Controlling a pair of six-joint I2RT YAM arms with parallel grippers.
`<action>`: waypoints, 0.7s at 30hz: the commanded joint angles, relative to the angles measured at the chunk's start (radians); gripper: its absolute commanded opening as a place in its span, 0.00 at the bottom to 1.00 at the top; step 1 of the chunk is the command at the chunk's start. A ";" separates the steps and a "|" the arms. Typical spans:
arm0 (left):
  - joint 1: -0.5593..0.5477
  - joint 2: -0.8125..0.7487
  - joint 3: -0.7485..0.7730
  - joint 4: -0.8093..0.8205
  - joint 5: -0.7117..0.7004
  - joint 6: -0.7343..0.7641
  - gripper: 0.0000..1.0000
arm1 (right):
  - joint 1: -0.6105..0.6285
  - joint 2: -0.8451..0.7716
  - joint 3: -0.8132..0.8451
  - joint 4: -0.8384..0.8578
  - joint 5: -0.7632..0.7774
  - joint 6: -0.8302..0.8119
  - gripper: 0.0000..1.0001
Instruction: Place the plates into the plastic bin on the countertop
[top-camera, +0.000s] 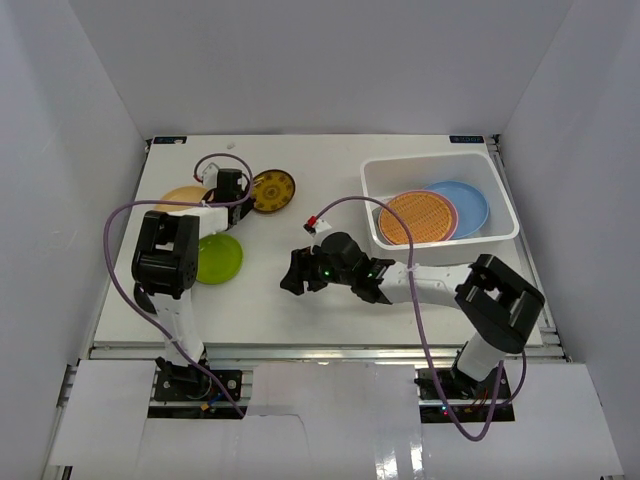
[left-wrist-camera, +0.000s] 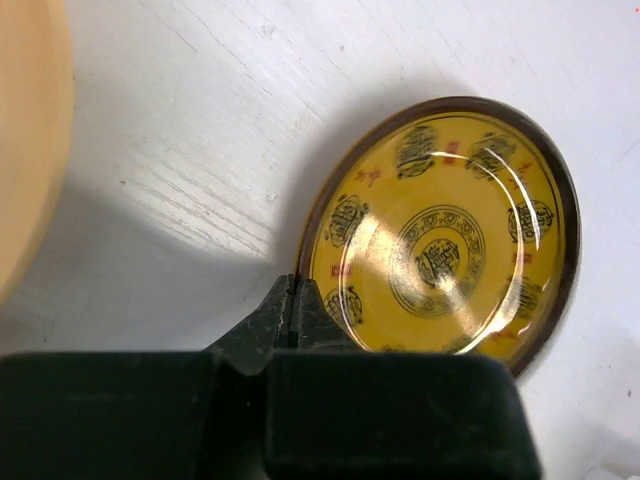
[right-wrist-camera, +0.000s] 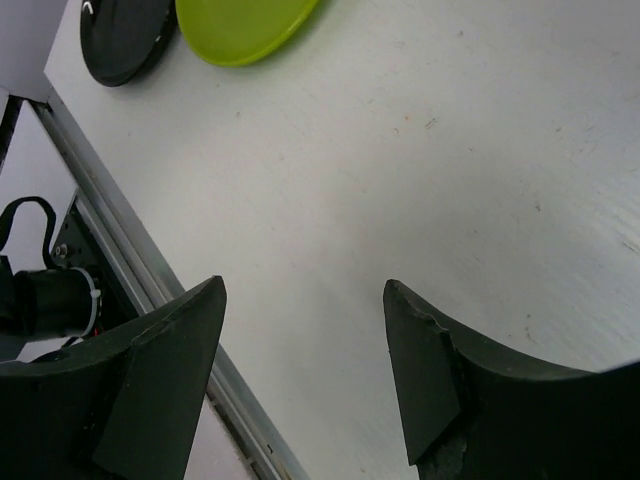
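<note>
From above, the white countertop (top-camera: 330, 180) looks flat and matt, with a silver rail (top-camera: 320, 350) along its near edge. The plastic bin (top-camera: 430, 157), white and round-cornered, sits at the far right. A woven-look tan plate (top-camera: 415, 217) lies in it on a pink plate (top-camera: 455, 212), of which only the edge shows, and a blue plate (top-camera: 470, 205) lies beside them. At left, a smooth lime plate (top-camera: 222, 258) and a yellow-orange plate (top-camera: 178, 197) lie on the table, the second partly covered by the left arm. The left claw (top-camera: 248, 191) reaches a black-and-yellow plate (top-camera: 274, 190). The right claw (top-camera: 293, 272) hangs spread over bare table. The small labels at the far corners are too tiny to read.

The left wrist view shows the black-and-yellow plate (left-wrist-camera: 440, 240) glossy, dark-rimmed and ringed with ornate medallions; its small red marks are illegible. The left claw (left-wrist-camera: 293, 290) has its fingers pressed together at the plate's near rim, and I cannot tell whether the rim is pinched between them.

The right wrist view shows the right claw (right-wrist-camera: 302, 290) with dark, wedge-shaped fingers set wide apart, holding nothing, above lightly scuffed table. The lime plate (right-wrist-camera: 245, 25) and a black round shape (right-wrist-camera: 125, 40) are cut off at the top, and I cannot tell whether that shape is a plate.
</note>
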 joint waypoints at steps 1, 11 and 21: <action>0.001 -0.028 -0.014 -0.002 0.018 0.045 0.00 | 0.001 0.082 0.032 0.138 0.025 0.133 0.71; 0.005 -0.144 -0.002 0.019 0.090 0.108 0.00 | -0.001 0.173 0.083 0.227 0.050 0.223 0.71; 0.010 -0.304 0.013 0.028 0.176 0.106 0.00 | -0.014 0.300 0.183 0.248 0.068 0.321 0.77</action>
